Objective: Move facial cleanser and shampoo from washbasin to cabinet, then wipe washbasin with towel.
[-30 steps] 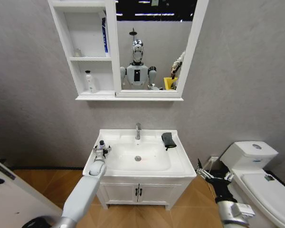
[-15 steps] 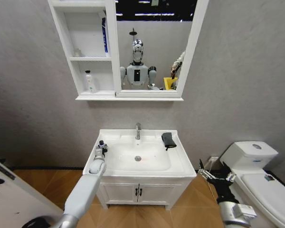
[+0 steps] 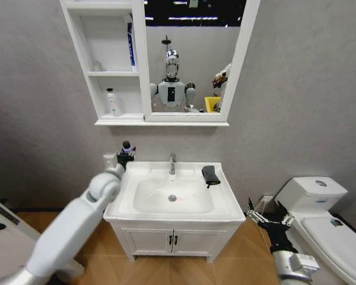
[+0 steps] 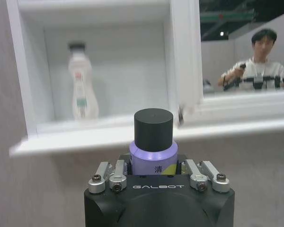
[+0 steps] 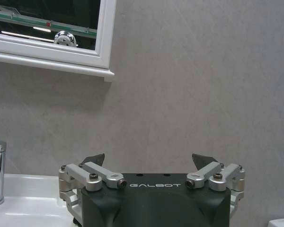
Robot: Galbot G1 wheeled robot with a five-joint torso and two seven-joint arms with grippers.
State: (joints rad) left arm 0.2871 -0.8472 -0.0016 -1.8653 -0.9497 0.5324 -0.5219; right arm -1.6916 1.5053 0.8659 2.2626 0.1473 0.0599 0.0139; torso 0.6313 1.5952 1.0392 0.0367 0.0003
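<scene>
Head view: second bottle on its way up to the cabinet

Head view shows a grey wall with the cabinet (image 3: pixel 110 65) joined to a mirror (image 3: pixel 190 56), and below it the washbasin (image 3: pixel 225 205) on a white vanity (image 3: pixel 172 240). A white toilet (image 3: pixel 320 208) stands at the right. The floor is wood.

I judge that the carrying step is in hand. One white bottle (image 4: pixel 81 78) stands already in the lowest compartment. The left gripper (image 3: pixel 123 155) is raised above the left back corner of the washbasin, under the cabinet's bottom shelf, and it is clamped on a purple bottle with a black cap (image 4: pixel 153 142). The next move calls for lifting higher and reaching forward into a compartment, with care that the cap does not hit the shelf edge and the bottle does not knock the white one.

The right gripper (image 5: pixel 149 163) waits low beside the vanity with its fingers spread and nothing between them. The towel (image 3: pixel 210 174) lies on the right back corner of the washbasin, near the faucet (image 3: pixel 172 162), not yet used
</scene>
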